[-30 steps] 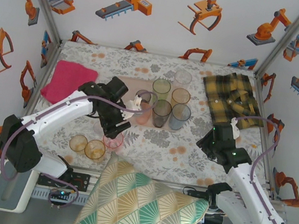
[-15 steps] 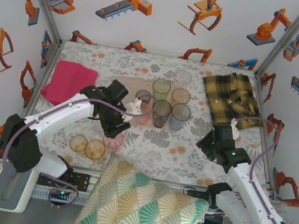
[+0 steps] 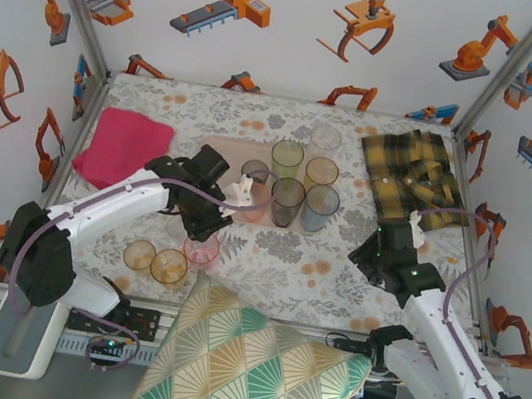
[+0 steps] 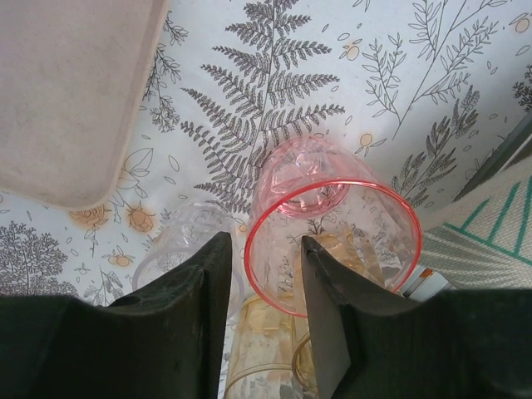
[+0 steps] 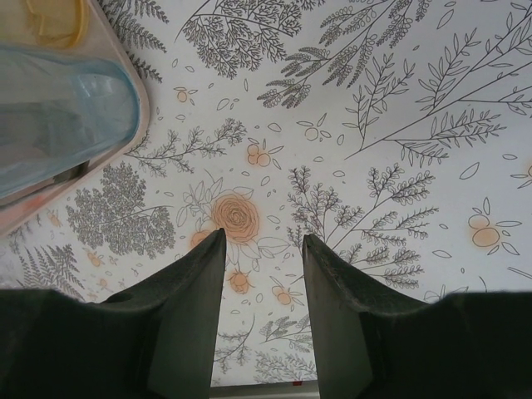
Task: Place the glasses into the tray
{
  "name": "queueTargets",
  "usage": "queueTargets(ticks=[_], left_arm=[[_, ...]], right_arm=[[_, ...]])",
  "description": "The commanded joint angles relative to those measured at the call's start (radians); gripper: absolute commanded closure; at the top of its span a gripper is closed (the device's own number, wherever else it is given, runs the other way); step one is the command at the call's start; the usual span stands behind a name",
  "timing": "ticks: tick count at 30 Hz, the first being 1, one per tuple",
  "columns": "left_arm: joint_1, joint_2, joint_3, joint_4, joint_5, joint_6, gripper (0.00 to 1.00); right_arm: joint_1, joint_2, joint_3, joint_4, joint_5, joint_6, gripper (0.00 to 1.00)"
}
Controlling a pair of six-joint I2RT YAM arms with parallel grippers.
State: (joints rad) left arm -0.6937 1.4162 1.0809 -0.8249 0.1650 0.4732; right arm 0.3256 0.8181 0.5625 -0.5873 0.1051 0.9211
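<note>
A pink glass [image 4: 332, 241] stands upright on the flowered tablecloth, near the front. My left gripper [image 4: 266, 241] hangs over its left rim, one finger outside and the other over its mouth, jaws partly apart and not pinching the wall. From above, the left gripper [image 3: 212, 223] is just behind that pink glass [image 3: 202, 249]. A clear glass [image 4: 183, 241] and amber glasses [image 4: 266, 332] stand close by. The pale tray [image 3: 224, 147] holds several glasses, among them green [image 3: 287, 155] and blue [image 3: 322, 206]. My right gripper [image 5: 264, 237] is open over bare cloth, right of the tray [image 5: 125, 166].
Two amber glasses [image 3: 155, 261] stand left of the pink one. A magenta cloth [image 3: 118, 144] lies at the back left, a plaid cloth [image 3: 414, 172] at the back right. A patterned cushion [image 3: 249, 369] overhangs the near edge, close to the pink glass.
My left gripper has come a little nearer and lower onto the pink glass's rim, and its jaws have narrowed. The right arm has stayed still.
</note>
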Motion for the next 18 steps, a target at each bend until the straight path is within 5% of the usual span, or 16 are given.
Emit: queueTargets(ticks=[1, 18], left_arm=[[-0.008, 0.011, -0.016, 0.012, 0.014, -0.016, 0.62], [-0.017, 0.006, -0.035, 0.036, -0.003, -0.054, 0.69]], right_arm=[[-0.007, -0.002, -0.004, 0.012, 0.01, 0.017, 0.58], [-0.008, -0.018, -0.014, 0.011, 0.007, 0.021, 0.58]])
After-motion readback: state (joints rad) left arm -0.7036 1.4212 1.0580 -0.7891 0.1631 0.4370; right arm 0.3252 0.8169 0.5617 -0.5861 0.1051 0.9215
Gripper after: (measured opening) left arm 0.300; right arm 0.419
